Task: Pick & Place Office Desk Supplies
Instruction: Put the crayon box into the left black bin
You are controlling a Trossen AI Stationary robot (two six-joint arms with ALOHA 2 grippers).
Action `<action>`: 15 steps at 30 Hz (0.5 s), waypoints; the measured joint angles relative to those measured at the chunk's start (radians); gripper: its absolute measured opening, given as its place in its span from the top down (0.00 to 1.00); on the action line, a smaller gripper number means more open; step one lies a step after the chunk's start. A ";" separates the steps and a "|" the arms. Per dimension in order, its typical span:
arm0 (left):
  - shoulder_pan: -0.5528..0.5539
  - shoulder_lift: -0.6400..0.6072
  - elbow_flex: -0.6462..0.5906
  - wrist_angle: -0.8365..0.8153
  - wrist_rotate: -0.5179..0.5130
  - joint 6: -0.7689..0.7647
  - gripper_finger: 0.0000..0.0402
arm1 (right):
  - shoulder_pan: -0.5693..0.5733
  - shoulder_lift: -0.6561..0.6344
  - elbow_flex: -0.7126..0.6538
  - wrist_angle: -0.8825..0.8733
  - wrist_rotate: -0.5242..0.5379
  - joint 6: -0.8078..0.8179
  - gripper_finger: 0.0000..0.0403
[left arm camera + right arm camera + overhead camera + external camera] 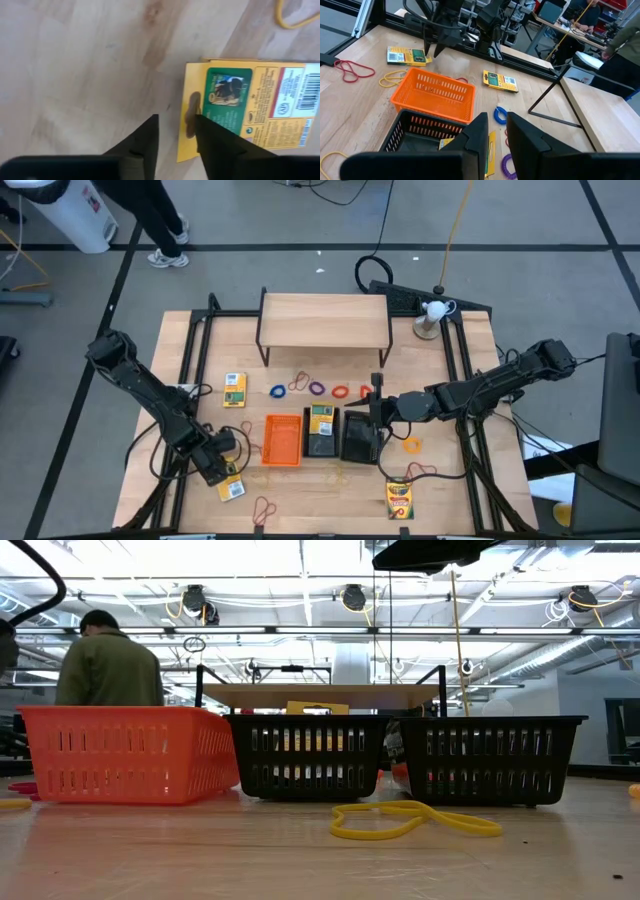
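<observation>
Yellow crayon box (245, 112) lies flat beneath left gripper (176, 135).

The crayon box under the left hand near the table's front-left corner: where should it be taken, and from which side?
The crayon box lies flat, label up, so come straight down from above. Grip across the short hang-tab end that faces the left hand, one finger outside the edge and one over the box. The flat pose leaves only its thin edges to pinch.

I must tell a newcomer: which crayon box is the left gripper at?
Start at the orange tray, leftmost of three trays. Toward the table's near-left corner, the left gripper is at a crayon box. Unlike the other boxes, it lies beneath that gripper.
</observation>
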 joint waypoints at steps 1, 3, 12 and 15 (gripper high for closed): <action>0.000 0.000 0.000 0.006 0.000 0.000 0.74 | 0.000 0.000 0.000 0.000 0.000 0.000 0.85; 0.000 0.000 0.000 0.017 0.000 0.001 0.82 | 0.000 0.000 0.000 0.000 0.000 0.000 0.85; 0.019 -0.001 0.002 0.038 0.001 0.004 0.99 | 0.000 0.000 0.000 0.037 0.002 0.000 0.85; 0.036 -0.008 0.023 0.036 0.002 0.037 0.99 | 0.000 0.000 0.000 0.053 0.003 -0.002 0.85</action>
